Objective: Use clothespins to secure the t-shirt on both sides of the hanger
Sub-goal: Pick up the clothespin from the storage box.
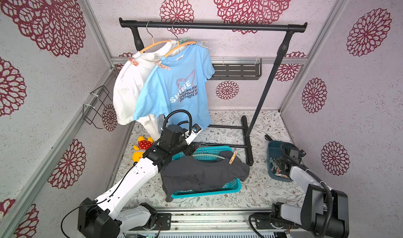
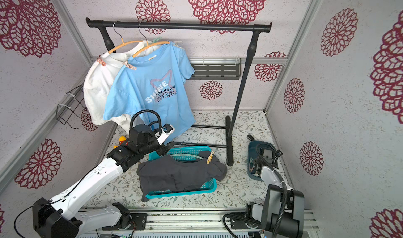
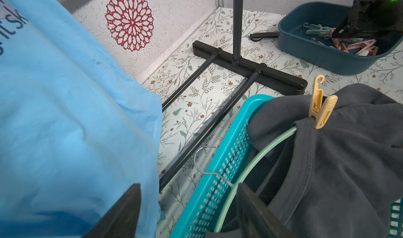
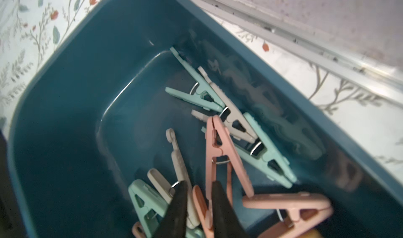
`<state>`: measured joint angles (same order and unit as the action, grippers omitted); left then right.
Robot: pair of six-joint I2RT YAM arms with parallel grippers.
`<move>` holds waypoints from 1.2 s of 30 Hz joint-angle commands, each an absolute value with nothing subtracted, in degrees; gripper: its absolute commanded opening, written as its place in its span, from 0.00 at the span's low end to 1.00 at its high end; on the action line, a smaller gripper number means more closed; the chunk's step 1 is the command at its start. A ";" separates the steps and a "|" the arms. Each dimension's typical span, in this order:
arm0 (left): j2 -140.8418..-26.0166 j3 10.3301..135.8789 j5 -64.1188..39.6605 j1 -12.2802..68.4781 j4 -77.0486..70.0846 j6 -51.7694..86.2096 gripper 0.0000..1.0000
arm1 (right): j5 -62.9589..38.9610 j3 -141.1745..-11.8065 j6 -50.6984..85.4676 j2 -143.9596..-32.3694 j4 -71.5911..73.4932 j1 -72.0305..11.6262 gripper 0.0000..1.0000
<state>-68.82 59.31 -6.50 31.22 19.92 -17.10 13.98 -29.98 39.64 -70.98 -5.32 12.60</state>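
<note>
Right pincer, narrowly parted, straddles a pastel pink plastic clothespin inside the dark teal plastic bin; whether it clamps is unclear. Left pincer gapes wide, empty.

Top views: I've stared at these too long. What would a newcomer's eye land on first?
The blue shirt hanging on the rack at rear left, printed with SHINE. Next, the dark shirt draped over the basket mid-table, a yellow pin on one shoulder. At the right, the right tool is down in the bin with a pink pin between its jaws.
</note>
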 commanded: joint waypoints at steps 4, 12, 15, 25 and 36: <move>-67.99 58.54 -5.96 30.87 17.98 -16.62 0.73 | 16.97 -30.16 37.71 -69.42 -5.32 12.83 0.38; -68.85 58.62 -5.66 30.91 17.40 -16.70 0.73 | 16.44 -30.59 37.65 -73.32 -2.85 12.94 0.39; -69.39 58.80 -5.42 30.81 17.66 -16.84 0.73 | 16.00 -31.02 38.20 -75.20 -2.44 12.97 0.37; -70.38 59.06 -5.01 30.76 18.27 -18.04 0.73 | 16.11 -31.48 38.74 -76.44 -2.20 12.93 0.21; -69.27 58.58 -4.99 30.76 18.93 -18.42 0.73 | 13.75 -29.81 37.70 -72.95 -0.54 13.01 0.00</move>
<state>-70.30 59.07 -5.26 31.22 19.16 -18.39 14.28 -29.98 38.46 -74.91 -1.45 12.86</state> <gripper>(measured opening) 0.728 0.047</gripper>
